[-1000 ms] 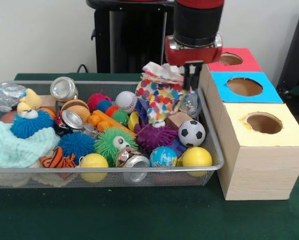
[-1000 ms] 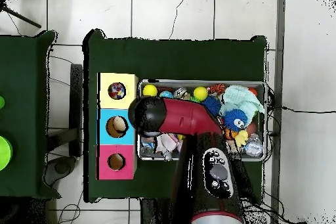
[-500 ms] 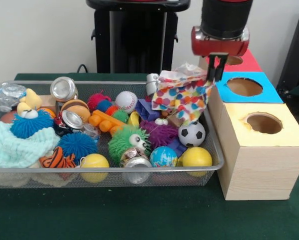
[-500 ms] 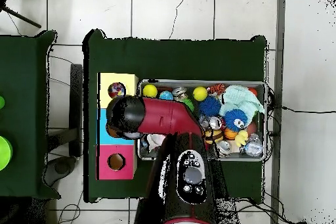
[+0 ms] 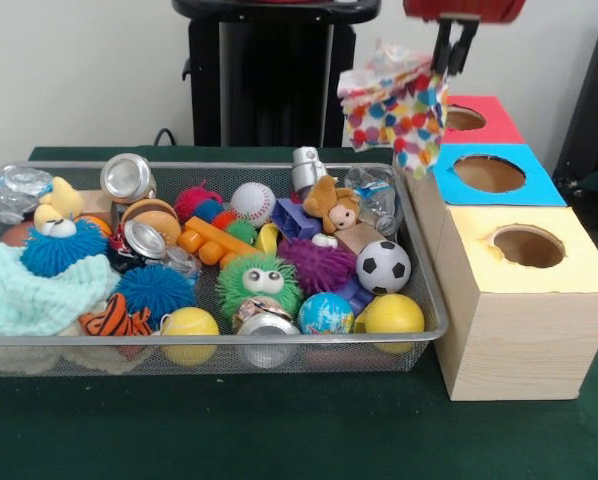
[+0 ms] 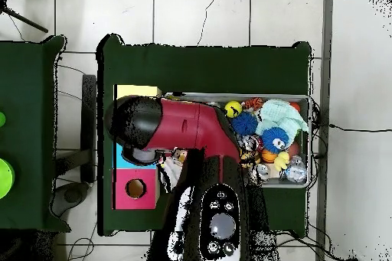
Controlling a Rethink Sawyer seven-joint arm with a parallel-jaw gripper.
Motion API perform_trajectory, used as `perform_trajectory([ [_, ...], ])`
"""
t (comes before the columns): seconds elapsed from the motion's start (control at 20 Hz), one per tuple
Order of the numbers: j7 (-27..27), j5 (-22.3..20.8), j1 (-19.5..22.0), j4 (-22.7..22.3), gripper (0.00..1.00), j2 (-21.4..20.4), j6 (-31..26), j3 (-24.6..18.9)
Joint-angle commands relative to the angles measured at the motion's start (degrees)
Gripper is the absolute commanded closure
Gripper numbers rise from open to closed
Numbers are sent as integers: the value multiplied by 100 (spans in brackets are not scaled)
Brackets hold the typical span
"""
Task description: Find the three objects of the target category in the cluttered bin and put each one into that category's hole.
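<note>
One item is out of the wire bin (image 5: pixel 419 270) now: the polka-dot fabric bag (image 5: pixel 394 105), which a second ago was low among the toys, hangs from my end effector (image 5: pixel 454 55) above the bin's right end, beside the row of boxes. My end effector is clamped on the bag's upper edge, the two dark fingers pressed together on the cloth, and the bag dangles free, touching nothing below it. In the front view it hangs over the bin's far right corner, beside the blue box (image 5: pixel 490 173), with the yellow box (image 5: pixel 527 247) nearest the camera. Overhead, my arm (image 6: pixel 180 132) covers the blue box and most of the yellow one, so only the red box's hole (image 6: pixel 135 188) shows clearly there.

Lifting the bag uncovered what it had been lying on: a small brown plush toy (image 5: pixel 334 205) now shows at the bin's far right. I judge the pick done and the carry under way; the drop into a hole is not yet made.
</note>
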State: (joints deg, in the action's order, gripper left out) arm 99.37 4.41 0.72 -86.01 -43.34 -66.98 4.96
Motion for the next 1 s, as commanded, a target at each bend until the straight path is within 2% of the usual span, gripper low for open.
perform_trajectory([
  [0.05, 1199, 155, 186, 279, 100, -119, -327, -19],
  [0.25, 1140, 243, 269, 6, 100, 352, 1036, -194],
  [0.45, 1190, 293, 274, -23, 100, 671, 1851, -286],
  [0.65, 1295, 353, 226, 71, 100, 985, 2460, -305],
  [0.85, 1492, 612, 159, 147, 100, 1284, 2932, -347],
  [1.0, 1689, 915, 66, 158, 100, 1369, 2991, -380],
])
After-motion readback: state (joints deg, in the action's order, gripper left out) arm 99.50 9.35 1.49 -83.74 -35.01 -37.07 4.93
